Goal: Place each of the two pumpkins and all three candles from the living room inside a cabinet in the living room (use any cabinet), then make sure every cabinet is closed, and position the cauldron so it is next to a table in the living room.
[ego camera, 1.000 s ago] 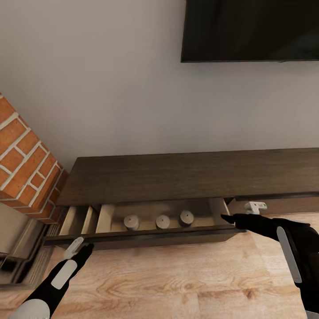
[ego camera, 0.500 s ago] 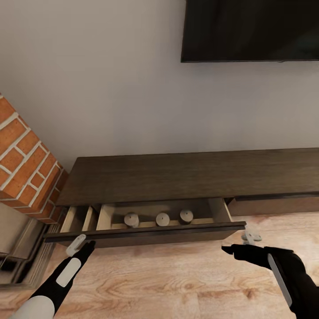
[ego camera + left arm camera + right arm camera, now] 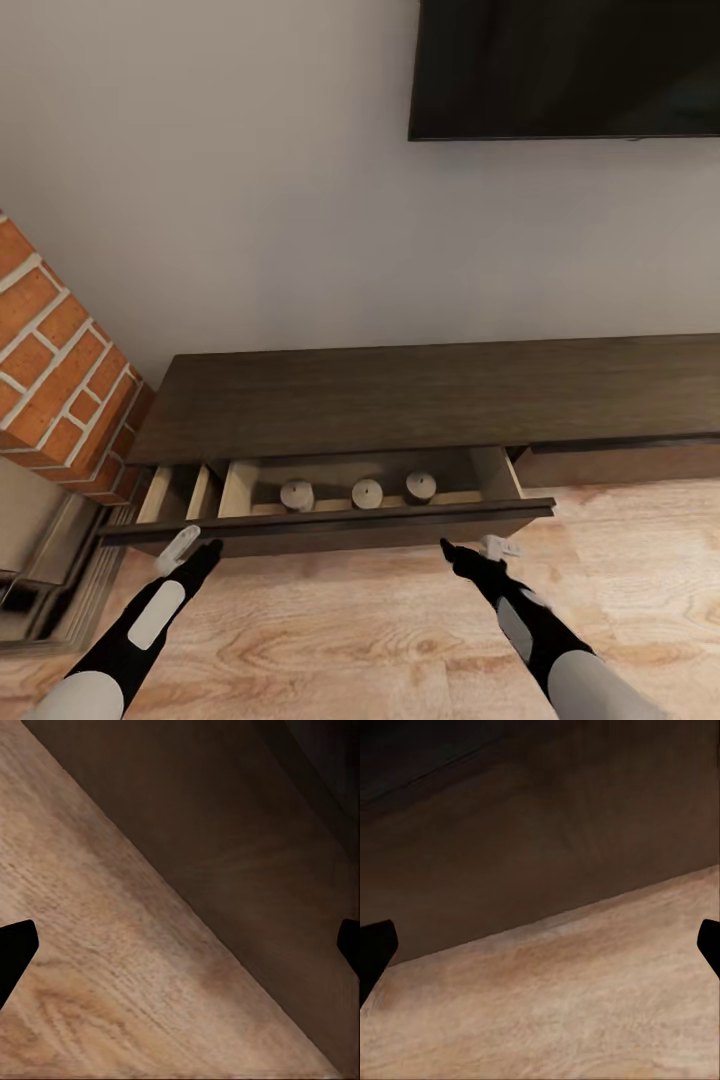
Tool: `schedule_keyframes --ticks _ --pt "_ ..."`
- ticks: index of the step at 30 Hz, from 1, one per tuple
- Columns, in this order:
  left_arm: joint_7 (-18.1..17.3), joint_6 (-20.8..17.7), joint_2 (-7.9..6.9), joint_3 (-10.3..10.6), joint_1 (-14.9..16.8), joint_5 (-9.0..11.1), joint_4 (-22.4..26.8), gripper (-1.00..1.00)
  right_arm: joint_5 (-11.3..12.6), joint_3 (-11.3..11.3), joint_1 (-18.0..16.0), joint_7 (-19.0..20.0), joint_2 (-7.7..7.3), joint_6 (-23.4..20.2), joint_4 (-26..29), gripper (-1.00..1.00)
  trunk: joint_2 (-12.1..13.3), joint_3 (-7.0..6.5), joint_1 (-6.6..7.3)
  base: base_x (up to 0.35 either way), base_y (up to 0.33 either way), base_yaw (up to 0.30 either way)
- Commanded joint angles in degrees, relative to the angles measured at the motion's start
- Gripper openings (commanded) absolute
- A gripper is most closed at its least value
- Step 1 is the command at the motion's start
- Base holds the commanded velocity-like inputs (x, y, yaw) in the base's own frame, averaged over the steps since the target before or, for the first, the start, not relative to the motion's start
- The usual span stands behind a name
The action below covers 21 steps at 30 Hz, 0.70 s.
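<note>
Jaws of both grippers stood spread and empty; each wrist view showed dark fingertips far apart at the frame edges, with nothing between them but plank floor and dark drawer front.

Nearest the robot, the left gripper (image 3: 188, 552) hovered low over the wooden floor (image 3: 350, 640), just short of the left end of the pulled-out drawer (image 3: 330, 522). The right gripper (image 3: 478, 556) hung in front of the drawer's right half, apart from the panel. The floor was pale, grained and matte.

Beyond them, the drawer of the cabinet (image 3: 440, 395) stood open: a flat, handleless, dark-brown front and a pale wood interior. Inside, three candles (image 3: 366, 493) stood upright in a row, separate from one another: stubby grey-olive cylinders with flat tops.

Judgement: the candles looked light and rigid and needed no more handling where they sat. The drawer front looked stiff and smooth, with no pull; a flat push against the panel's face, roughly centred or from both arms, seemed the likeliest way to slide it shut without skewing.

Farther back lay the cabinet's broad dark top, a brick column (image 3: 60, 380) at left, a plain grey wall, and a glossy black television (image 3: 570, 65).
</note>
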State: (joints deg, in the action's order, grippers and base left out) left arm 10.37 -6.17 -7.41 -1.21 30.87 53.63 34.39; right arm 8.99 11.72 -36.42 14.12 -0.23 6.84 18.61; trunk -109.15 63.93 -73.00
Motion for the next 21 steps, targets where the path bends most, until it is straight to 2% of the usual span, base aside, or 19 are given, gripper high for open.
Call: schedule_keyframes --ticks 1,2,3,4,5,6,9,12,14,17,21 --pt "-0.1 -1.6 0.04 0.0 -1.5 0.0 2.6 1.00 3.2 0.1 -1.2 -0.3 0.24 2.0 -2.3 1.00 0.0 0.00 0.00 0.000 0.000 0.000" --pt "-0.2 -2.3 0.06 0.0 -2.6 0.0 4.2 1.00 4.6 0.1 -1.7 -0.3 0.33 2.7 -3.1 1.00 0.0 0.00 0.00 0.000 0.000 0.000" --pt "-0.1 -3.5 0.08 0.0 -5.2 0.0 8.1 1.00 7.0 0.2 -2.5 -0.4 0.45 3.7 -3.8 1.00 0.0 0.00 0.00 0.000 0.000 0.000" --pt "0.0 -3.9 0.09 0.0 -6.6 0.1 10.3 1.00 7.9 0.2 -3.0 -0.5 0.50 4.0 -3.9 1.00 0.0 0.00 0.00 0.000 0.000 0.000" --pt "0.2 -4.7 0.07 -0.1 -11.5 0.1 16.9 1.00 9.9 0.3 -4.3 -0.5 0.49 4.6 -3.7 1.00 0.0 0.00 0.00 0.000 0.000 0.000" --pt "0.2 -4.9 0.06 -0.1 -13.1 0.2 19.0 1.00 10.5 0.3 -4.6 -0.5 0.46 4.7 -3.6 1.00 0.0 0.00 0.00 0.000 0.000 0.000" --pt "0.4 -5.6 -0.03 -0.3 -21.2 0.6 29.5 1.00 13.7 0.5 -5.6 -0.5 0.31 4.7 -3.4 1.00 0.0 0.00 0.00 0.000 0.000 0.000" --pt "0.5 -6.1 -0.07 -0.6 -26.3 0.7 35.5 1.00 15.6 0.5 -5.9 -0.4 0.26 4.8 -3.3 1.00 0.0 0.00 0.00 0.000 0.000 0.000" --pt "0.5 -6.2 -0.08 -0.6 -27.9 0.6 37.1 1.00 16.2 0.5 -6.0 -0.3 0.24 4.7 -3.3 1.00 0.0 0.00 0.00 0.000 0.000 0.000" --pt "0.5 -6.3 -0.12 -0.6 -28.5 0.5 37.8 1.00 16.4 0.5 -6.0 -0.2 0.24 4.7 -3.2 1.00 0.0 0.00 0.00 0.062 0.000 0.000" --pt "0.5 -6.4 -0.14 -0.6 -28.8 0.5 38.1 1.00 16.5 0.5 -6.0 -0.2 0.23 4.6 -3.3 1.00 0.0 0.00 0.00 0.244 0.000 0.000"
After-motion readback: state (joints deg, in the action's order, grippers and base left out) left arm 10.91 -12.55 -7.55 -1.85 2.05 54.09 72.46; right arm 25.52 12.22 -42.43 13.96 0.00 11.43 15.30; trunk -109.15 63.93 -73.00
